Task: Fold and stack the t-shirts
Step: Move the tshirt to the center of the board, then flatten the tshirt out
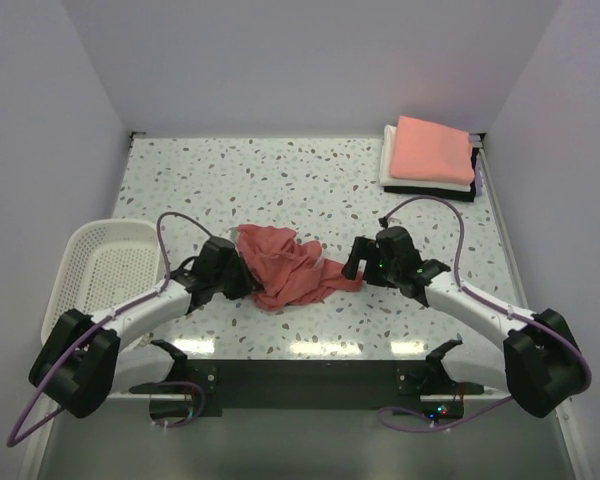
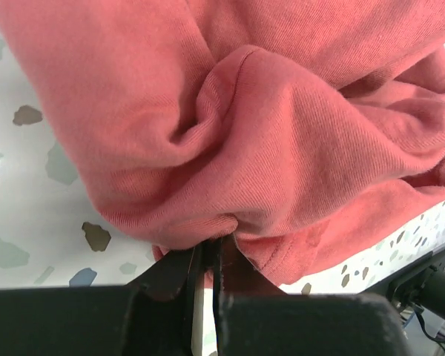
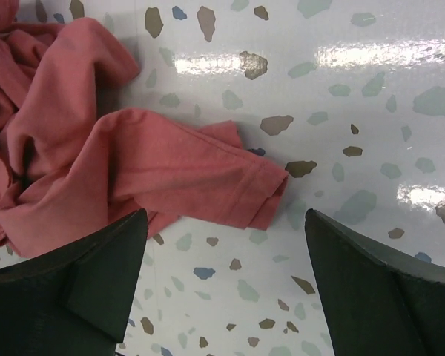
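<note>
The brick-red t-shirt (image 1: 285,268) lies crumpled in the middle of the speckled table. My left gripper (image 1: 242,275) is at its left edge and is shut on a fold of the cloth (image 2: 230,222); the shirt (image 2: 282,133) fills the left wrist view. My right gripper (image 1: 354,262) is open just right of the shirt, and one sleeve (image 3: 259,185) lies flat on the table ahead of its fingers. A folded stack stands at the far right corner: salmon-pink shirt (image 1: 435,148) on top, white (image 1: 392,170) under it, black (image 1: 430,190) at the bottom.
A white plastic mesh basket (image 1: 100,270) stands at the left edge of the table beside my left arm. White walls close the table on three sides. The black base bar (image 1: 300,375) runs along the near edge.
</note>
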You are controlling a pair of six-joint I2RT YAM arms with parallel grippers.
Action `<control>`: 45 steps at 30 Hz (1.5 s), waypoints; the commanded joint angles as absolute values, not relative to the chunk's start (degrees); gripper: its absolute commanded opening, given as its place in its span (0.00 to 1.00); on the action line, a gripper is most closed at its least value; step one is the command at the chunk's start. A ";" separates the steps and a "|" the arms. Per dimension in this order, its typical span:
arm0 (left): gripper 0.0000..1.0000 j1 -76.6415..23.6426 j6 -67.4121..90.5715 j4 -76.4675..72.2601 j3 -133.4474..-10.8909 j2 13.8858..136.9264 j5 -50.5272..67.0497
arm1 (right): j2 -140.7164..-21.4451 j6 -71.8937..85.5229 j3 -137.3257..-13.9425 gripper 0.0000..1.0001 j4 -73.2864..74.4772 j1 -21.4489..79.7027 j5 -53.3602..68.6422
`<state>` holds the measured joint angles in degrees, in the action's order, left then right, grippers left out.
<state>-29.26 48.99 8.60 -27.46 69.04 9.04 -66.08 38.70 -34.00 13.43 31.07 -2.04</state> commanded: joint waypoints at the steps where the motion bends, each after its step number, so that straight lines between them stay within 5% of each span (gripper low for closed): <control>1: 0.00 -29.53 51.68 9.64 -26.10 64.97 5.02 | -68.63 42.10 -33.40 0.89 4.84 31.03 -4.30; 3: 0.01 -29.53 52.38 12.03 -26.28 62.94 1.95 | -70.57 42.45 -33.40 0.89 2.82 31.02 -4.66; 8: 0.29 -29.53 52.30 16.26 -25.93 56.34 -1.32 | -75.57 43.59 -34.27 0.85 0.26 31.02 -3.96; 23: 0.35 -29.53 44.13 19.34 -33.64 53.26 -1.50 | -78.58 45.97 -32.52 0.54 -2.02 31.02 -2.11; 31: 0.48 -31.28 36.40 21.36 -45.69 59.23 -1.41 | -75.50 45.26 -31.29 0.19 -0.53 31.03 -2.90; 45: 0.46 -47.46 45.16 33.22 -66.44 84.37 -27.50 | -75.50 44.56 -30.32 0.11 -1.67 31.03 -1.67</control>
